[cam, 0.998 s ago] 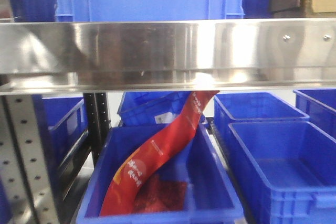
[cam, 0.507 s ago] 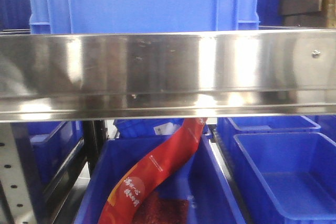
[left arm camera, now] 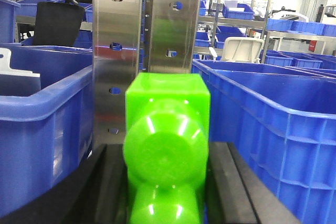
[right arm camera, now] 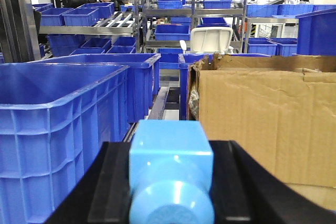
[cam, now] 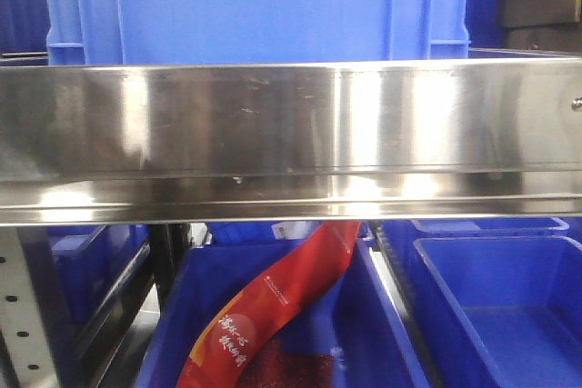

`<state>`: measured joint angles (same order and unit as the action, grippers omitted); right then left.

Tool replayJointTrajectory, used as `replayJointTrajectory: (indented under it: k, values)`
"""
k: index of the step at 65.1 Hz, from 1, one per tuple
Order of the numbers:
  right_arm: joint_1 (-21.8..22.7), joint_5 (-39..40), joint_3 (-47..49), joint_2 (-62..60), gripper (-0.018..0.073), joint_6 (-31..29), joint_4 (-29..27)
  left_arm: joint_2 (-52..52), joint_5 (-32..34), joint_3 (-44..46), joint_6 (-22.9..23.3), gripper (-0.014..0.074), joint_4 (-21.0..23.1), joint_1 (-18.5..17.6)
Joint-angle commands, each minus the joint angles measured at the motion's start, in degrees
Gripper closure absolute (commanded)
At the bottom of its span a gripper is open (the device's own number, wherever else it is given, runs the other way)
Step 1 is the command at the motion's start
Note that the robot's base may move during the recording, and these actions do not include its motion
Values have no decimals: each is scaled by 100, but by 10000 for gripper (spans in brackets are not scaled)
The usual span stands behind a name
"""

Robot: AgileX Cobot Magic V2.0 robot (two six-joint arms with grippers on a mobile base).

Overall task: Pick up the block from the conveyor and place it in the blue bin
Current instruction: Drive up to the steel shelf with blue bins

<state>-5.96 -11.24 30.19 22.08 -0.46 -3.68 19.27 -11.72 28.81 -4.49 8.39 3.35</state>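
Up front, exterior view: a steel shelf rail fills the frame, with blue bins above and below and a red packet lying in the lower one. I see no arm and no conveyor here.

Left wrist view: the left gripper is empty; the green piece is part of the gripper itself. This is not the task piece.

Right wrist view: the right gripper is empty; the light blue piece is part of the gripper itself. An open blue bin is on the picture's left and a cardboard box on its right. My judgement: approach phase. Grip the block firmly, cross the bin rim fully, stay off the cardboard, release low.
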Motion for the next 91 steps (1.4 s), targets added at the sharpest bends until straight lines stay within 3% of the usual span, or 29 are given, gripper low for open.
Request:
replayJointTrajectory:
  k: [1,42,46,57,91]
  values:
    - [16,139,-13,-9,721,-22,44,-5,69,7,11,707,35,-7]
    - [-5,301,56,99,721,-22,44,38,119,22,11,707,50,-7]
    - [-74,327,216,285,721,-165,44,176,-110,209,-12,707,50,-52]
    - [-432,365,908,1074,721,-369,44,871,-500,984,-693,707,50,-528]
    - [-1855,909,3050,4125,721,-369,44,4281,-344,3737,-731,707,72,-2525]
